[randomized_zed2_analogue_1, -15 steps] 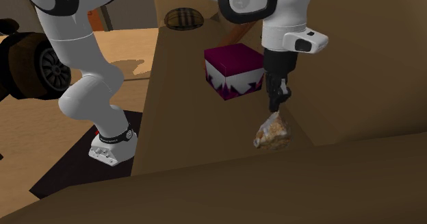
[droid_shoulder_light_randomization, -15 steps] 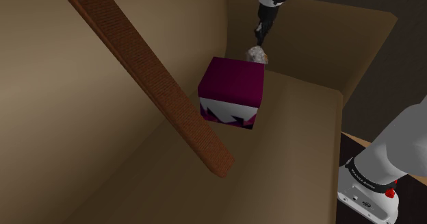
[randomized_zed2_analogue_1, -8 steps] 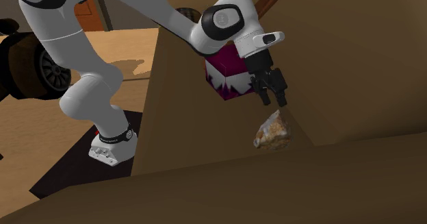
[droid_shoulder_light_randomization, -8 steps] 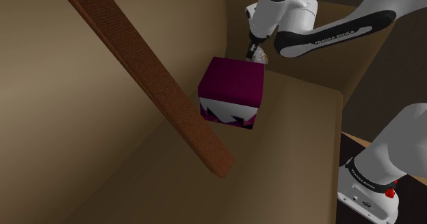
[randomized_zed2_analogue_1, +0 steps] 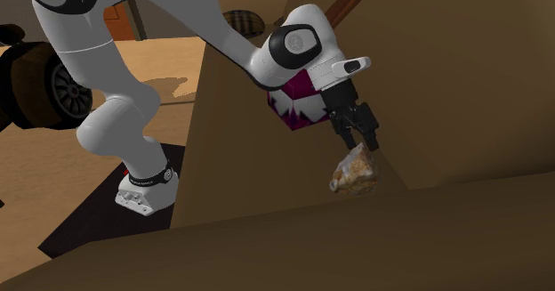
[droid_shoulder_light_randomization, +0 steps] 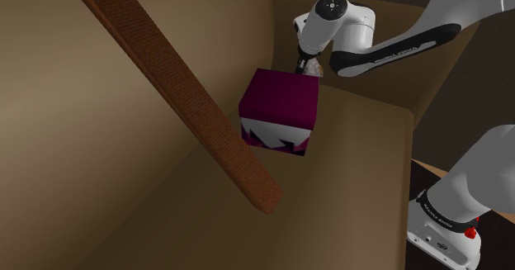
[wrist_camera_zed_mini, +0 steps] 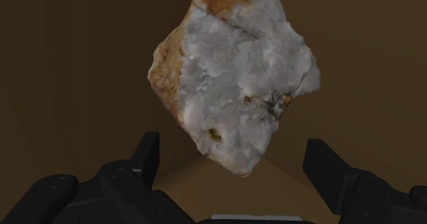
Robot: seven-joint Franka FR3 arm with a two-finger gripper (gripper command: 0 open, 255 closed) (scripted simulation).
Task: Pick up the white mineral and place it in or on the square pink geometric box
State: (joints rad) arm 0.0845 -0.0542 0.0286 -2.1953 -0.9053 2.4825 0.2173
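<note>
**Wrist view puts pale rock dead ahead of spread fingers, grasp not yet made**

Seen along the hand, the rock sits mostly above the line between the two black fingers, with only its lower tip reaching between them. The fingers (wrist_camera_zed_mini: pixel 146 154) of the gripper (wrist_camera_zed_mini: pixel 233 154) stand wide apart and touch nothing. The mineral (wrist_camera_zed_mini: pixel 233 79), a whitish lump with tan patches, lies straight in front of them. Its pointed end is nearest the gap, and its long axis runs away from the hand, crosswise to the line on which the jaws close.

In the second exterior view the white arm (randomized_zed2_analogue_1: pixel 116 111) reaches across from the left. The magenta box (randomized_zed2_analogue_1: pixel 298 109), its sides marked with white zigzags, sits partly behind the wrist. The gripper (randomized_zed2_analogue_1: pixel 360 141) hangs tilted just above the mineral (randomized_zed2_analogue_1: pixel 354 172), which rests on the brown surface (randomized_zed2_analogue_1: pixel 267 182).

In the shoulder view a brown plank (droid_shoulder_light_randomization: pixel 181 95) slants on the left, the box (droid_shoulder_light_randomization: pixel 281 103) shows its plain magenta top, and the gripper (droid_shoulder_light_randomization: pixel 307 62) is just past the box's far corner.

The next move likely calls for a short advance along the hand's own axis. That would bring the pads beside the rock's broader body rather than its tip, ready to close across its narrow width. The box waits near, up and to the second exterior view's left of the rock.
</note>
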